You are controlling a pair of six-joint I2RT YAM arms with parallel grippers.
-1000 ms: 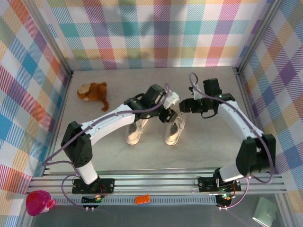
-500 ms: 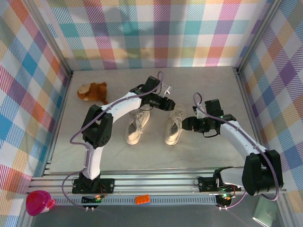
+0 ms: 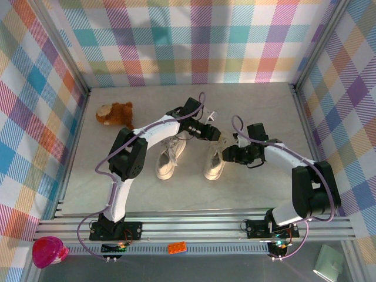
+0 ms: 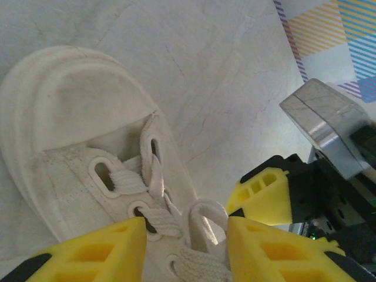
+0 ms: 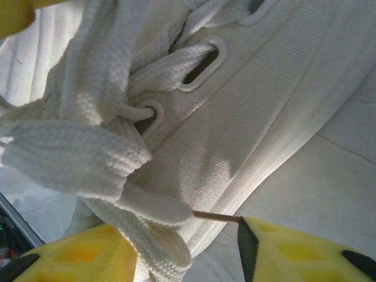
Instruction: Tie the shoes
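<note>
Your shoes (image 3: 166, 163) lie side by side in the middle of the table (image 3: 264, 106), well clear of every edge. Both arms meet over the right-hand shoe (image 3: 214, 164).

Your left pincer (image 3: 210, 130) sits at that shoe's far end. In its wrist view the yellow fingers (image 4: 88, 252) stand apart, released, with a lace loop (image 4: 204, 214) rising between them and clamped by neither. The toe cap (image 4: 70, 88) lies beyond it.

Your right pincer (image 3: 225, 155) is just beside the shoe's right flank, close to the left one. It is closing: its fingers (image 5: 294, 252) are about half open, and a bunched lace (image 5: 76, 155) hangs down into the gap, nearer one finger.

A brown plush toy (image 3: 114, 113) rests near the far left corner — well apart from the shoes.
</note>
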